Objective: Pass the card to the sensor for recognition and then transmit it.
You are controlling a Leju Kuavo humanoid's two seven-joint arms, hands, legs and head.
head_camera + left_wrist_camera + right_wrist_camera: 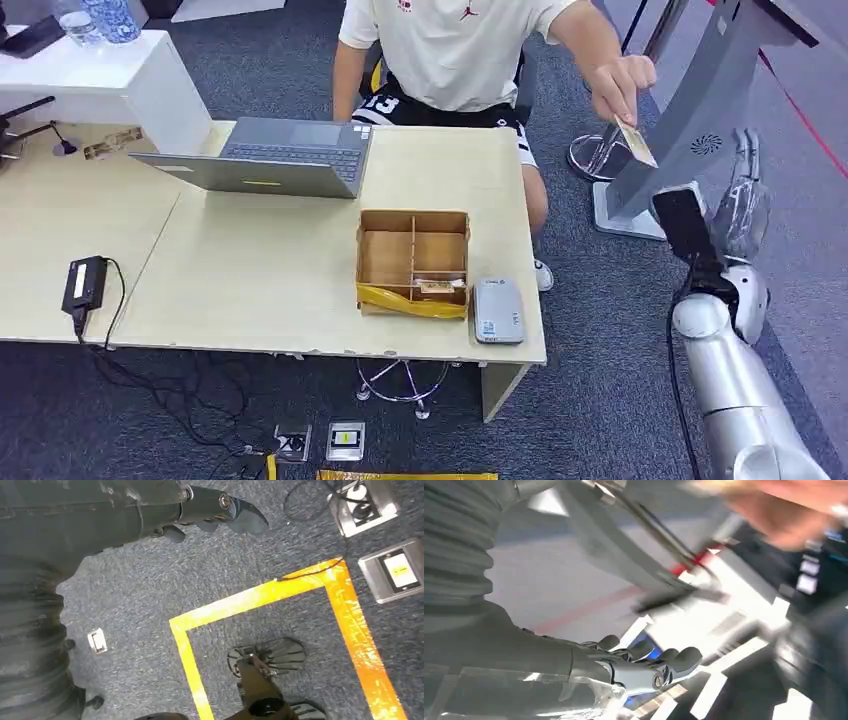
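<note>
My right hand (742, 195) is raised at my right side, well off the end of the counter (250, 270), beside a tall grey kiosk (690, 110) that stands on the carpet. The fingers are pale and glossy, stretched upward and apart, gripping nothing. The card (634, 142) lies up and to the left of this hand, near it but not touching. It is a thin, flat, tan rectangle, pinched at its top edge by a seated person's hand (622, 85), with its long axis slanting down towards me against the kiosk's sloped face. My right hand is by far the nearer one. I judge that the handover is at hand: either I reach up and left, or the person lowers the card.

My left hand (220, 510) hangs over blue-grey carpet crossed by yellow floor tape (280, 587), its dark fingers loosely curled around nothing.

On the pale wooden counter sit an open cardboard box (413, 262) with dividers, a small grey sensor (498, 311) just beside it, and a grey laptop (270, 157).
</note>
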